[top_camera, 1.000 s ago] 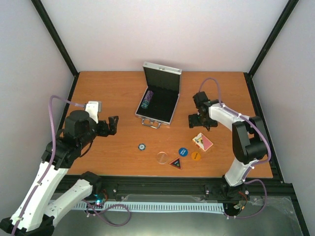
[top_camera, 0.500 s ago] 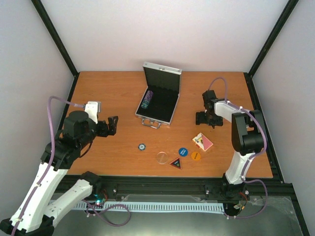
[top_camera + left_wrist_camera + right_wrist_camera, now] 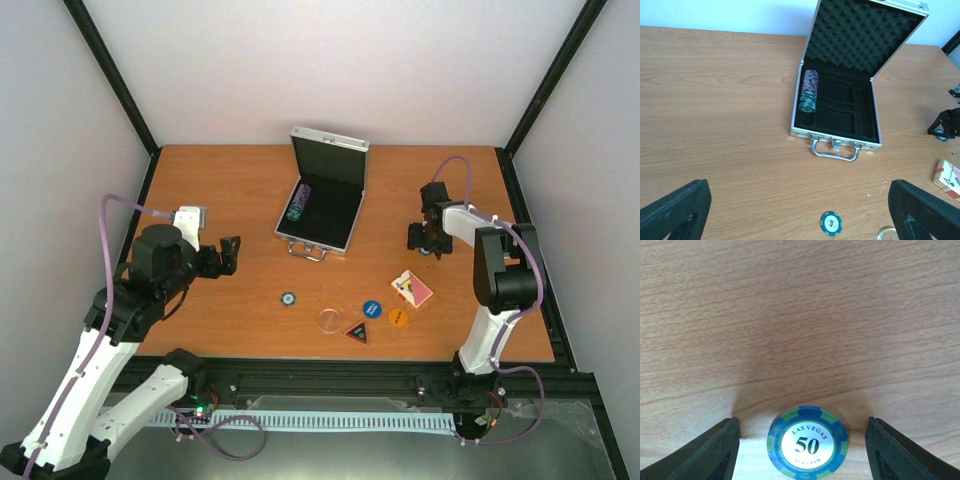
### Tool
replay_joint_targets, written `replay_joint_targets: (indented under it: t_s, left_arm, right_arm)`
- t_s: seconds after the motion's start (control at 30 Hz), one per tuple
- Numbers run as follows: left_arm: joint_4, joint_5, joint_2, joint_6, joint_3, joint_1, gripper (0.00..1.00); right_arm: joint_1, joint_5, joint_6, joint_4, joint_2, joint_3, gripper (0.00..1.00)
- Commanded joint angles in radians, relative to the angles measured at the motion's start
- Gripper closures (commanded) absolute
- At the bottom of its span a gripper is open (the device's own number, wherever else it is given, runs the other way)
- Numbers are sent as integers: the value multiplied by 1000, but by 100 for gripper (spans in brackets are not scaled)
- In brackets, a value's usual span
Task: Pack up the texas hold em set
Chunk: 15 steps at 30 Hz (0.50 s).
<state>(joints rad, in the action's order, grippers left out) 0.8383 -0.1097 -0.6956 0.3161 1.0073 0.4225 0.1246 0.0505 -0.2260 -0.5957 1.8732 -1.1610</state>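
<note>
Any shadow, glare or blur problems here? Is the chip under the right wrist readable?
Right wrist: chip sharp, print legible, soft shadow on the table above it. Left wrist: case crisp, no glare. Top external: even light, buttons small and soft.

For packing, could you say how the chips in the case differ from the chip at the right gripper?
The cased chips stand on edge in the case; the lone chip lies flat on the table. The cased chips are stowed; the lone chip sits ungripped between the right gripper's fingers. Both are round.

Wooden table [image 3: 220,190], white walls [image 3: 330,60]
</note>
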Motion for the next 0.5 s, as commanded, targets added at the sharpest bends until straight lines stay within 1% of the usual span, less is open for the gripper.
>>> replay_joint_targets:
  t_s: [0.0, 0.1, 0.23, 0.43, 0.47]
  left_arm:
    - [15, -10, -7, -19, 33, -4, 0]
    - [10, -9, -7, -20, 30, -4, 0]
    - [0, -2, -15, -17, 22, -4, 0]
    - [-7, 3, -13, -14, 10, -4, 0]
    - [-6, 4, -13, -13, 10, -4, 0]
  right_arm:
    - [-6, -45, -22, -15, -9, 85, 30]
    - [-6, -55, -39, -4, -51, 125, 29]
    - [-6, -56, -45, 0, -68, 147, 28]
    - [-6, -43, -34, 12, -51, 135, 29]
    - [-6, -44, -33, 17, -42, 131, 32]
